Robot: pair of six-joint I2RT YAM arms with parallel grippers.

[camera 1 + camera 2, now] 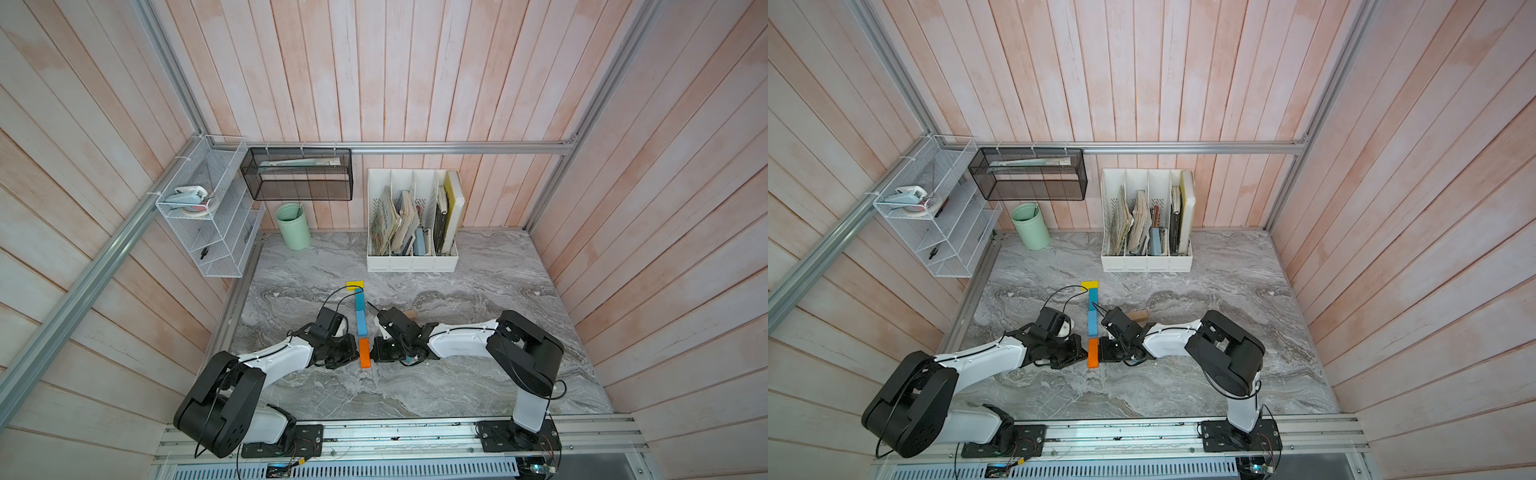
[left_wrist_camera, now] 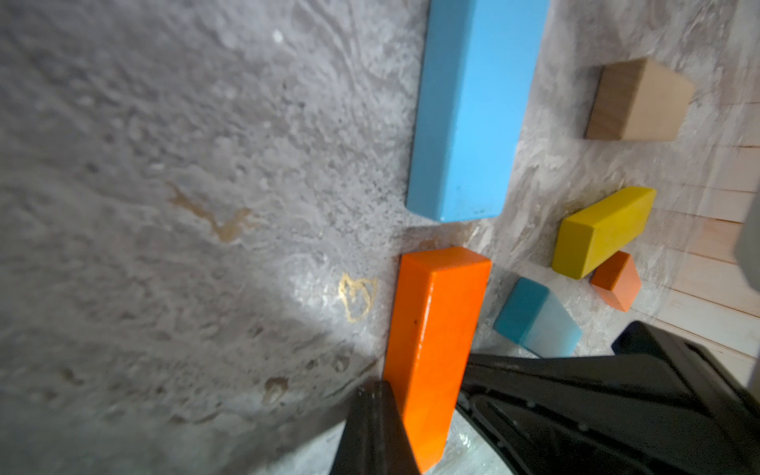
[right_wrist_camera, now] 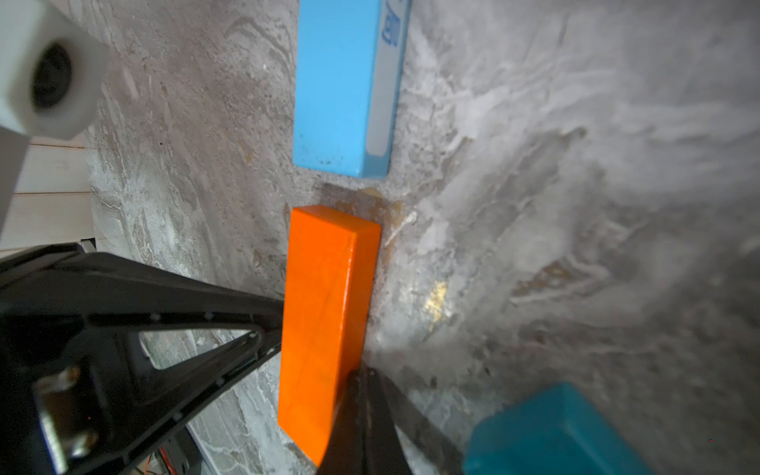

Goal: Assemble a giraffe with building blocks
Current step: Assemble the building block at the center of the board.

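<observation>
On the counter [image 1: 457, 374], head [image 1: 354, 285] and blue neck [image 1: 361, 323] are laid; orange bar [image 1: 364, 352] is pressed between closed left gripper [image 1: 352, 357] and closed right gripper [image 1: 375, 353]. Body, legs are left.

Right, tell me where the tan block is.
In both top views the tan block lies just right of the blue bar, partly hidden behind the right arm; the left wrist view shows it clear of the bar.
</observation>
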